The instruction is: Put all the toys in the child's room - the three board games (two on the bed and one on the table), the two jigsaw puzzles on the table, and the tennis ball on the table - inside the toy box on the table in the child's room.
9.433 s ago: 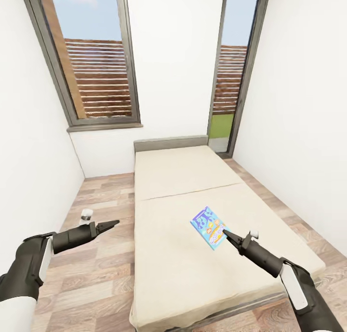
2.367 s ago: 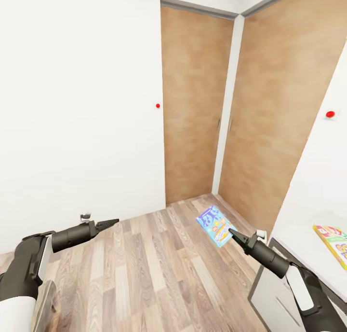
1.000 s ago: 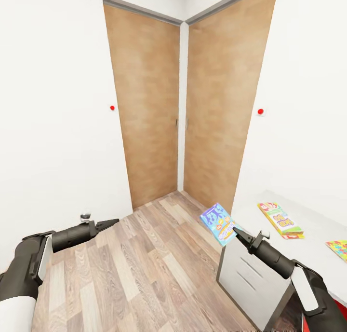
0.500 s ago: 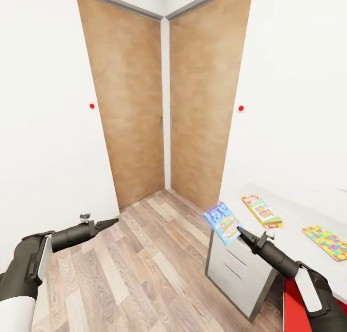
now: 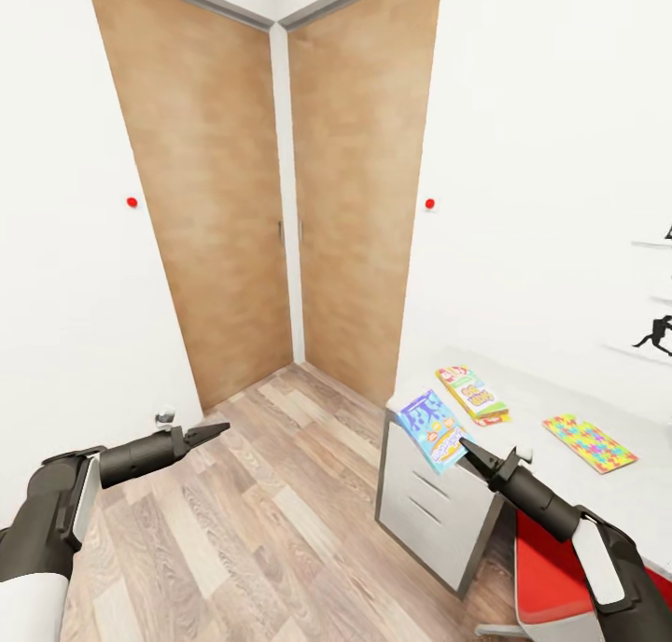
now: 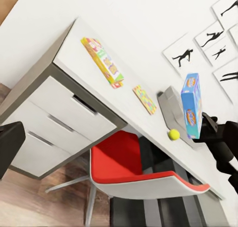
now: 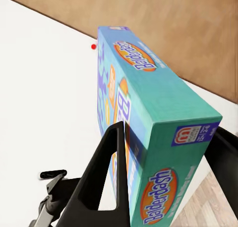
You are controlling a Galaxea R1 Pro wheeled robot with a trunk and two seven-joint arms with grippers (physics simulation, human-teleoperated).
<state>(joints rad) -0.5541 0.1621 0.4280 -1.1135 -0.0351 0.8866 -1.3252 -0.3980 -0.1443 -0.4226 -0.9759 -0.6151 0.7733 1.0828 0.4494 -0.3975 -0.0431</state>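
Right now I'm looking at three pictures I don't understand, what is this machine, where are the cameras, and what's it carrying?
It's a simulated two-armed robot. The large picture comes from its head; the other two come from cameras near each gripper. The right gripper is shut on a blue board game, seen close up in the right wrist picture. The left gripper holds nothing. On the table lie another board game and a jigsaw puzzle. The left wrist picture adds a tennis ball and a red chair.
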